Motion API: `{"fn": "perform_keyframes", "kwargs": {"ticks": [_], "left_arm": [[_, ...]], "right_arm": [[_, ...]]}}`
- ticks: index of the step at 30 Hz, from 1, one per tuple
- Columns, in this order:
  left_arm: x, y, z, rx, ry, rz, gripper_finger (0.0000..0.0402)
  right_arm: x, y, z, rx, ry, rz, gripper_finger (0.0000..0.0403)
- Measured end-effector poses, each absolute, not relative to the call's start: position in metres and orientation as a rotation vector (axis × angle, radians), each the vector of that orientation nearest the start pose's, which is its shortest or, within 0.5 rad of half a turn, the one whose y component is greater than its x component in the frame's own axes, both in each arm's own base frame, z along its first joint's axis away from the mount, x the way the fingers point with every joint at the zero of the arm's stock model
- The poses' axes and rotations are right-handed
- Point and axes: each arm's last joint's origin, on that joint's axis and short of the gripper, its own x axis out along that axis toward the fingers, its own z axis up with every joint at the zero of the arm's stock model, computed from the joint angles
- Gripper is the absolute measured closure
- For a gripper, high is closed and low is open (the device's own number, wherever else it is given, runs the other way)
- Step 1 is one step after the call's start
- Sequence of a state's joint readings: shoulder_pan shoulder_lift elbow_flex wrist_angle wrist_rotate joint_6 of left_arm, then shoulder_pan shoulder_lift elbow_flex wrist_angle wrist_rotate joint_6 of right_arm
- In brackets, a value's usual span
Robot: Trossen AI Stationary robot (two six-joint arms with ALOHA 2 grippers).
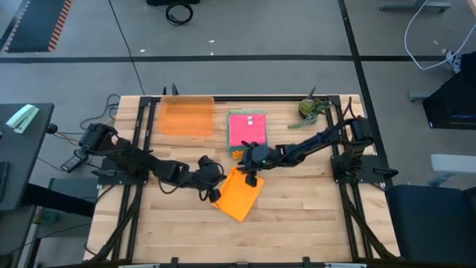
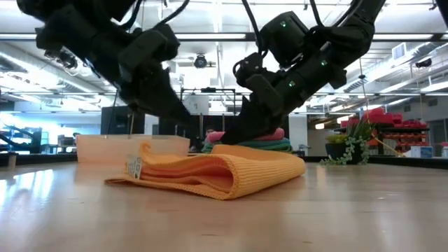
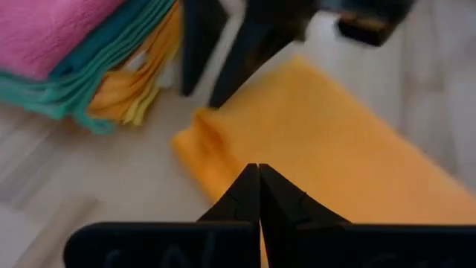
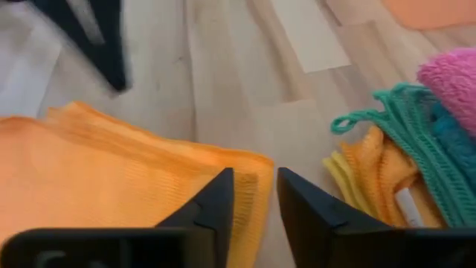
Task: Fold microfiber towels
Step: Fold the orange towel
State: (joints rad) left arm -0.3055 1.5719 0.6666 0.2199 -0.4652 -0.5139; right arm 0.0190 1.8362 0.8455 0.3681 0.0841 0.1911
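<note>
From my remote station, the orange towel (image 1: 239, 196) lies folded over on the wooden table (image 1: 312, 216), its rounded fold and small white tag (image 2: 134, 166) nearest the low camera. I use this towel as my landmark. The left gripper (image 1: 211, 193) sits at its left edge, fingers pressed fully together; the wrist view shows the tips over the cloth, but I cannot tell whether any fabric is pinched between them. The right gripper (image 1: 251, 177) stands at the towel's far corner, jaws parted a little with the orange hem showing in the gap, nothing gripped as far as I can see.

I judge one fold is made and the right side is letting go. The next move calls for a clean lift clear, then another fold or a carry to the stack, without dragging the layers apart.

Just beyond the towel sits the stack of folded towels (image 1: 247, 132), pink on top, teal, green and yellow edges beneath; its count is hard to make out. Farther left of that stack is the orange tray (image 1: 186, 117); farther right, a small plant (image 1: 312, 109).
</note>
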Motion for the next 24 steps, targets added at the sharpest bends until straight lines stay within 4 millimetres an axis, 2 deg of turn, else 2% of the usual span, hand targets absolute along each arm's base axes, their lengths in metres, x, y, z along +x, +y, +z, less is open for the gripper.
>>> {"fn": "perform_keyframes", "kwargs": {"ticks": [4,8,11,13,16,18,24], "left_arm": [[0.292,-0.073,0.143,-0.211,0.542,0.274,0.0397],[0.306,-0.071,0.14,-0.233,0.464,0.168,0.0396],[0.312,-0.07,0.125,-0.247,0.517,0.129,0.0397],[0.317,-0.071,0.119,-0.234,0.535,0.127,0.0398],[0.324,-0.071,0.113,-0.219,0.559,0.129,0.0396],[0.327,-0.072,0.109,-0.213,0.592,0.126,0.0395],[0.327,-0.072,0.108,-0.236,0.658,0.13,0.0396]], "right_arm": [[0.351,0.0,0.135,0.157,0.605,-0.133,0.0249],[0.342,0.004,0.158,0.177,0.61,-0.13,0.0214],[0.329,0.025,0.173,0.21,0.656,-0.093,0.0209],[0.322,0.047,0.173,0.215,0.65,-0.078,0.0213],[0.311,0.078,0.156,0.192,0.649,-0.124,0.0226],[0.306,0.091,0.141,0.186,0.67,-0.163,0.0238],[0.307,0.106,0.113,0.219,0.673,-0.237,0.03]]}}
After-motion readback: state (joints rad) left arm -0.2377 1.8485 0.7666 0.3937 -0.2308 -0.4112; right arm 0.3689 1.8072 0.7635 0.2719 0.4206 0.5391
